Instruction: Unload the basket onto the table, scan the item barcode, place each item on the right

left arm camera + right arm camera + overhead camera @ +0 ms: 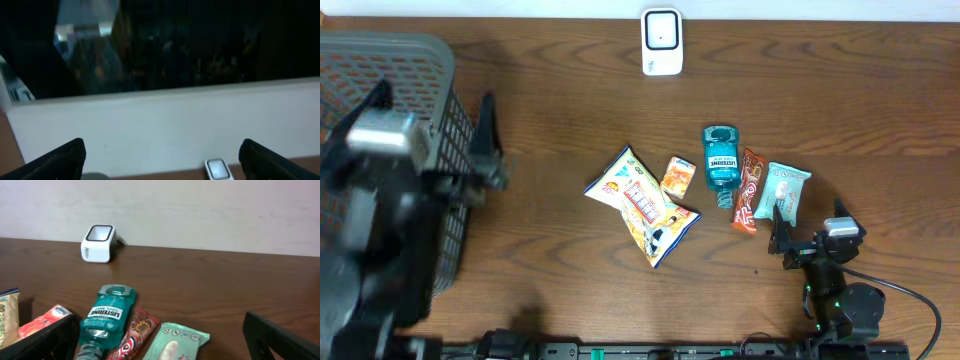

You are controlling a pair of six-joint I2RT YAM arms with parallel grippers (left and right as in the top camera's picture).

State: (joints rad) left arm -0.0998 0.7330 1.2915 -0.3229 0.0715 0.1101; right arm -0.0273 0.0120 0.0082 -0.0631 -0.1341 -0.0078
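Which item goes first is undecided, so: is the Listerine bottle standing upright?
No, the Listerine bottle lies flat on the table beside the snack bar.

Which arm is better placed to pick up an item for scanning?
Right: the right gripper, open, sits close to the teal packet and mouthwash bottle; the left gripper hangs high near the basket.

You've got the scanner (662,42) at the table's (860,90) far edge, centre; basket (448,120) far left; the items lie in a row mid-table, in front of the scanner: chip bag (642,205) leftmost; small snack pack (678,177) just beside its right edge; bottle (721,158) next, lying flat, cap toward you; bar wrapper (748,190) against the bottle's right side; wipes pack (783,190) rightmost, against the wrapper.
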